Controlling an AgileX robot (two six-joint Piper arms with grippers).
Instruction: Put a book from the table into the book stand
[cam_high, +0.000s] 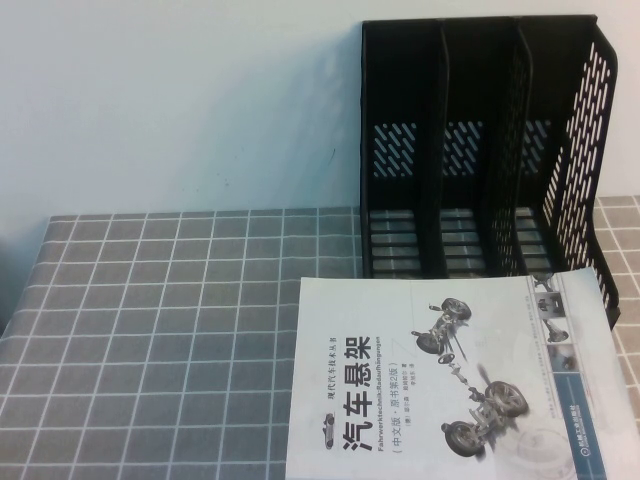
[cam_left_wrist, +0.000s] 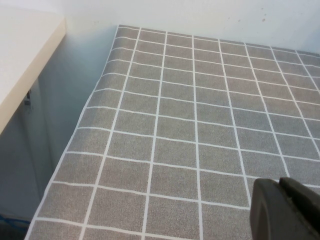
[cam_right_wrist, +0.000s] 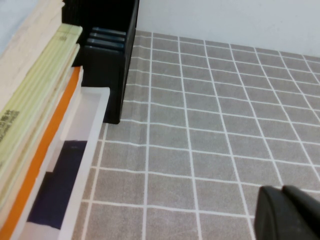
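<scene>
Seeing the table (cam_high: 150, 330) first, stretching wide under a grey cloth ruled with white squares and ending at a pale wall.

Finding the book stand (cam_high: 480, 150) next, standing upright at the far right of the cloth against that wall. Showing three tall compartments in black plastic, open towards the robot, with slotted walls and a sloping right side.

Finding the book (cam_high: 450, 380) in front of the stand, lying flat and cover up on the near right of the table. Sitting slightly askew, with its far right corner overlapping the foot of the stand in the high view and its near edge running out of sight. Displaying a black Chinese title and grey wheel and suspension drawings on white.

Catching, in the right wrist view, a stack of books (cam_right_wrist: 45, 125) just beside the front foot of the stand (cam_right_wrist: 112, 60), showing pale, orange and navy layers.

Locating the left gripper (cam_left_wrist: 285, 210) only in its own wrist view, hovering above bare cloth near the table's left edge; finding it clenched.

Locating the right gripper (cam_right_wrist: 287, 212) likewise, hovering over bare cloth, well apart from the stand and the stack; again finding it clenched.
</scene>
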